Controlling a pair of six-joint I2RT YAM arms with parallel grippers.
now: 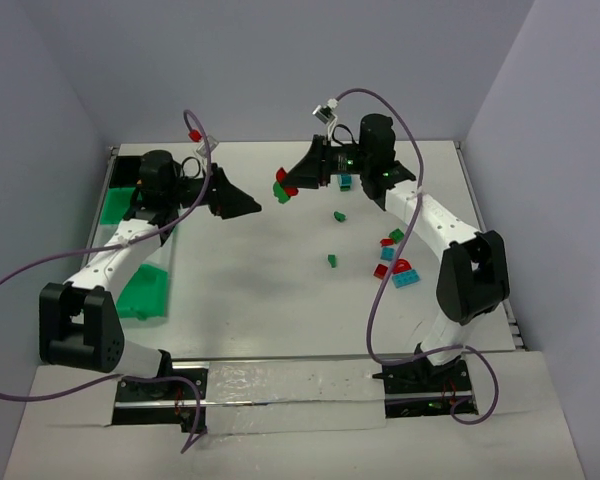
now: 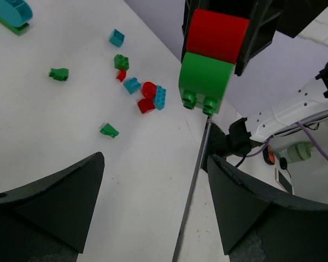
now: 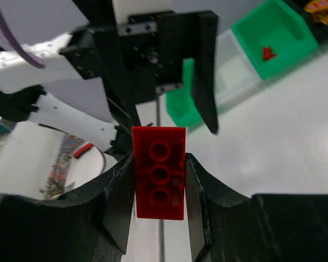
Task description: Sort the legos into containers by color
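Observation:
My right gripper [image 1: 287,187] is shut on a red brick [image 3: 159,172] with a green brick [image 2: 205,82] stuck to it, held above the table's back middle. In the right wrist view the red brick hides the green one. My left gripper [image 1: 255,205] is open and empty, just left of that stack and pointing at it. In its own view the left gripper [image 2: 156,185] sits below the stack. Loose legos lie on the table: a green one [image 1: 338,215], another green one [image 1: 332,260] and a red, teal and green cluster [image 1: 395,262]. Green bins [image 1: 120,205] stand at the left edge.
A second green bin [image 1: 145,290] sits nearer on the left. One green bin [image 3: 273,30] holds a small red brick [image 3: 268,53]. A teal brick [image 1: 346,182] lies under the right arm. Purple cables loop over both arms.

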